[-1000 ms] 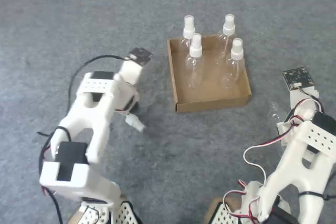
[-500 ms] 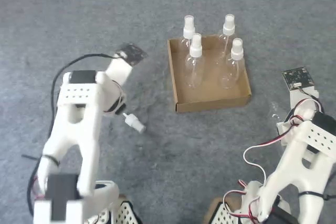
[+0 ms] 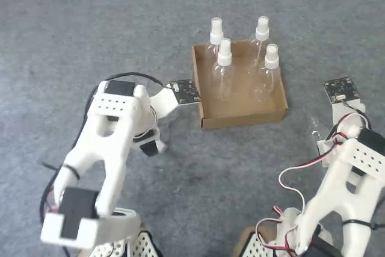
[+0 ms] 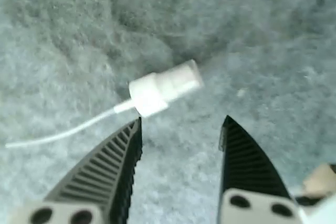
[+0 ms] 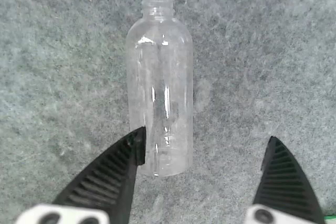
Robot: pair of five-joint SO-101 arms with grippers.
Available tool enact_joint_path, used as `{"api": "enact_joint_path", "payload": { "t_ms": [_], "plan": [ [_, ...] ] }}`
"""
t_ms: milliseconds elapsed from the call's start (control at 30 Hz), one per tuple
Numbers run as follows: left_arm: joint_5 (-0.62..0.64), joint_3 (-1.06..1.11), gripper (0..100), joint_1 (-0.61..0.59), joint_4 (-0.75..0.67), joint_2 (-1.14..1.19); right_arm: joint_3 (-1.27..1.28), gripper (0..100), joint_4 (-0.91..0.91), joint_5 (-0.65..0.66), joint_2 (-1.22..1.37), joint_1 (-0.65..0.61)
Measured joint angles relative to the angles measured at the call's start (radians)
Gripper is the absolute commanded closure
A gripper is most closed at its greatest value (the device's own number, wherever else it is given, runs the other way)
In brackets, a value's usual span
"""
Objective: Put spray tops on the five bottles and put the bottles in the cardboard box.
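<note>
High cam is fixed above and behind the two arm bases. It looks down and forward over the grey mat (image 3: 60, 40), so the arms sit at the near edge and the cardboard box (image 3: 240, 118) is farther back. Left wrist cam rides right behind the left gripper (image 4: 182, 120) and points down along its spread fingers, really close to the mat, with the spray top (image 4: 165, 88) just past the tips. Right wrist cam does the same over the right gripper (image 5: 206, 136), looking onto a capless bottle (image 5: 160, 77) lying flat. Overlap: the high cam catches that same spray top (image 3: 159, 147) beside the left arm.
</note>
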Motion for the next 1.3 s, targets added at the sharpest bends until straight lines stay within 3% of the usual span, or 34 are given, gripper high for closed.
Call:
{"api": "enact_joint_path", "payload": {
  "t_ms": [433, 600, 800, 1000, 1133, 1300],
  "plan": [
    [-0.008, -0.003, 78, 0.003, -0.186, 0.176, 0.0, 70.2, 0.0, 0.003, 0.0, 0.0],
    [0.015, -0.003, 86, 0.003, -0.195, 0.21, 0.0, 70.2, 0.0, 0.003, 0.0, 0.0],
    [0.189, -0.003, 93, 0.003, -0.195, 0.21, 0.002, 70.2, 0.0, 0.003, 0.0, 0.0],
    [0.483, -0.003, 94, -0.034, -0.187, 0.21, 0.018, 70.2, 0.0, 0.026, 0.0, 0.0],
    [0.681, -0.005, 88, -0.06, -0.187, 0.21, 0.018, 70.2, 0.0, 0.034, 0.0, 0.0],
    [0.733, -0.012, 80, -0.066, -0.186, 0.21, 0.018, 70.1, 0.0, 0.038, 0.0, 0.0]
  ]
}}
